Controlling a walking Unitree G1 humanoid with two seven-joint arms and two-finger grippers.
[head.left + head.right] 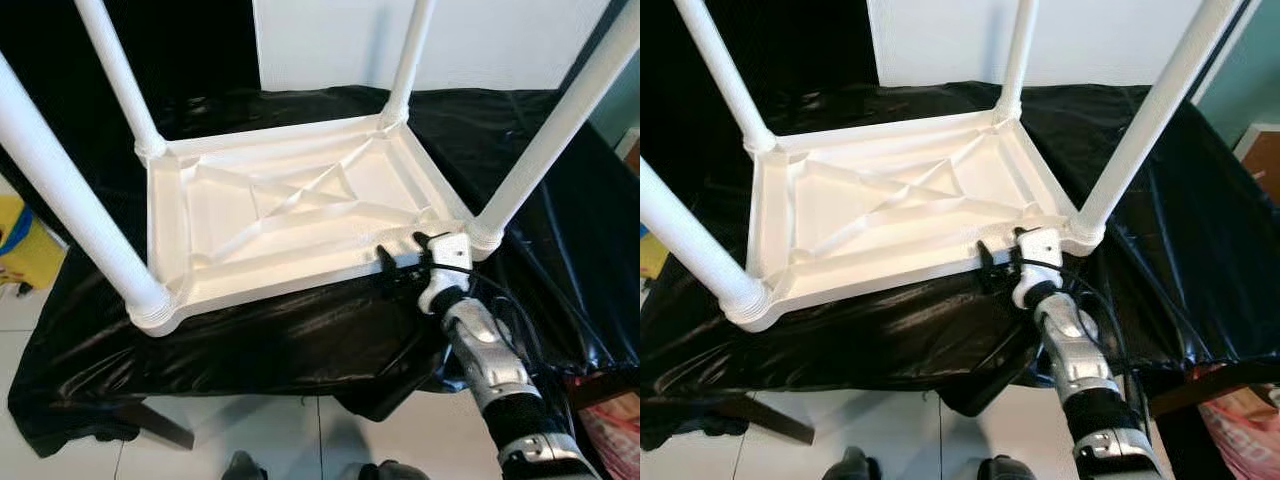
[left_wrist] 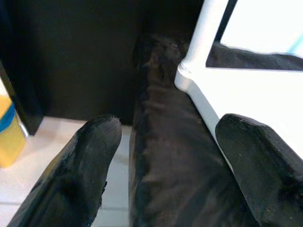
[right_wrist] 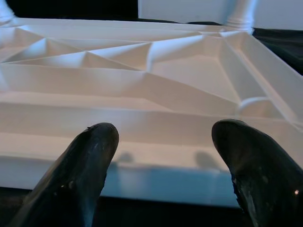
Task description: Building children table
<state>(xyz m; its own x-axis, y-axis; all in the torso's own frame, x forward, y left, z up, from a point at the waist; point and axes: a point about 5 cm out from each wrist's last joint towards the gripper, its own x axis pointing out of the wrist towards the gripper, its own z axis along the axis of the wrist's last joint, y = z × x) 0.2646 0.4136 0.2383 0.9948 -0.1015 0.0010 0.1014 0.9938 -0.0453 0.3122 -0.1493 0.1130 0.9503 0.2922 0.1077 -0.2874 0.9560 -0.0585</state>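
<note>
while the white table (image 1: pixel 290 215) lies upside down on the black-draped tabletop (image 1: pixel 300 330), all four legs stand up, so the build looks nearly done to me. from my left eye, my right gripper (image 1: pixel 402 258) sits at the table's near rim, just beside the near right leg (image 1: pixel 545 150), fingers apart and holding nothing. my worry here is that a push on that rim could slide the table on the glossy sheet (image 1: pixel 560 260), or tip it toward the edge.

my right eye tells the same: the cable by my wrist hangs near the leg socket (image 1: pixel 1085 235) and might snag there.

on my left wrist view, my left gripper (image 2: pixel 165 156) is spread and empty, beside a table corner and a leg (image 2: pixel 203 38), over the sheet; a yellow object (image 2: pixel 7 132) sits on the floor below.

on my right wrist view, the fingers (image 3: pixel 90 161) reach side by side over the rim (image 3: pixel 142 156), and closing off-centre could let it slip.
</note>
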